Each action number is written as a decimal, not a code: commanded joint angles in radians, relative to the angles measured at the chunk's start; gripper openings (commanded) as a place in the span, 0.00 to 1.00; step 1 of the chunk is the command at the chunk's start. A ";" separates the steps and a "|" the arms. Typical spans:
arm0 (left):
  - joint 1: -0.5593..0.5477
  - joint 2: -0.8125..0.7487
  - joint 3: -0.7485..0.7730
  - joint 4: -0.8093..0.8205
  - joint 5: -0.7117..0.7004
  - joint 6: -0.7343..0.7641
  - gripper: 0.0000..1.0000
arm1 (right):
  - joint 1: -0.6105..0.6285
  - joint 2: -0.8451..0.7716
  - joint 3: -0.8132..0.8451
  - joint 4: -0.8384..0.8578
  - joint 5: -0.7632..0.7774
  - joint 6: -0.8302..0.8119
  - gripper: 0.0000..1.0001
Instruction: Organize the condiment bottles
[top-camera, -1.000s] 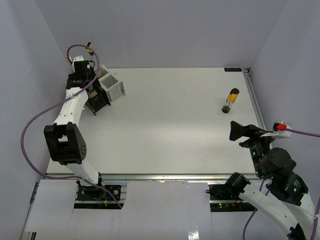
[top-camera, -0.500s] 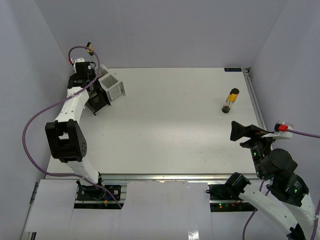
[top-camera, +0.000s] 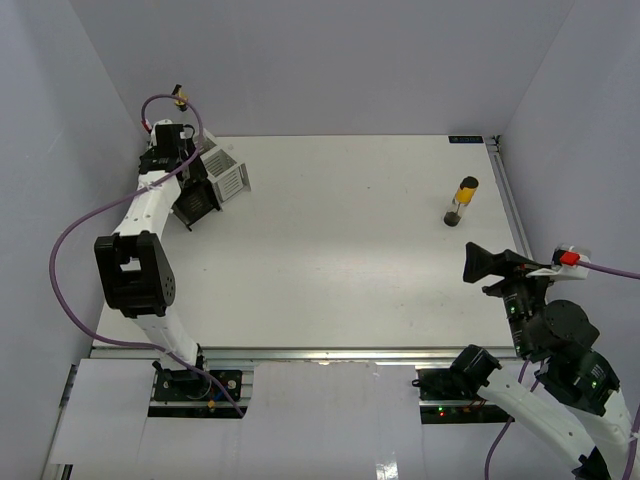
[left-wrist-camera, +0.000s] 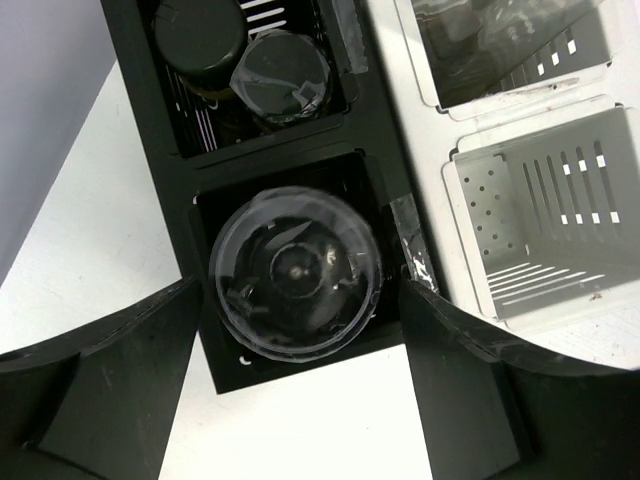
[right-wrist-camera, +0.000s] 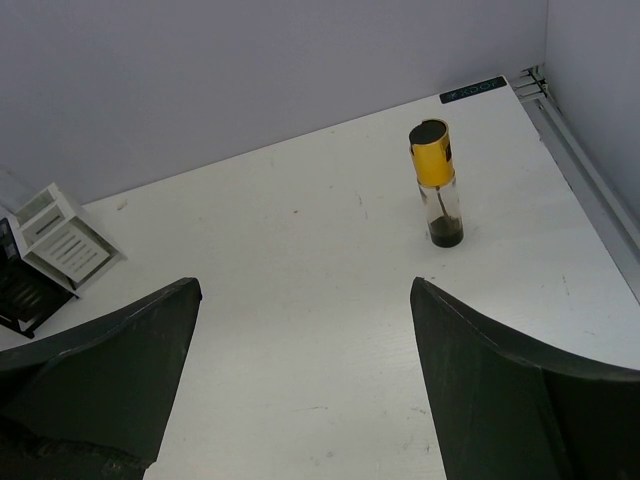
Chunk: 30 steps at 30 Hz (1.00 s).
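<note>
A slim condiment bottle (top-camera: 461, 201) with a black cap and yellow band stands alone at the right back of the table, also seen in the right wrist view (right-wrist-camera: 437, 180). Three more bottles stand in the black rack (left-wrist-camera: 390, 230). A clear-topped bottle (left-wrist-camera: 295, 270) fills its near slot. A dark-capped jar (left-wrist-camera: 200, 35) and a clear-lidded bottle (left-wrist-camera: 287, 78) share the far slot. My left gripper (left-wrist-camera: 295, 385) hangs open over the rack's near end, fingers (left-wrist-camera: 100, 380) clear of the bottle on both sides. My right gripper (right-wrist-camera: 305, 370) is open and empty, well short of the slim bottle.
A white slotted rack (left-wrist-camera: 540, 230) sits right beside the black one, its near slot empty; it shows in the top view (top-camera: 222, 175) by the back left corner. The left wall stands close behind the left arm. A rail (top-camera: 510, 200) runs along the table's right edge.
The left arm has come down a little above the black rack. The right arm has barely shifted.
</note>
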 joint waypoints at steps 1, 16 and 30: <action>0.001 -0.005 0.061 -0.023 -0.024 0.002 0.91 | 0.009 -0.013 0.036 0.038 0.025 -0.007 0.92; -0.084 -0.277 0.109 -0.123 0.339 -0.035 0.93 | 0.007 0.473 0.225 -0.025 0.077 -0.079 0.92; -0.406 -0.553 -0.531 0.201 0.741 -0.099 0.96 | -0.574 0.973 0.494 -0.038 -0.280 -0.137 0.96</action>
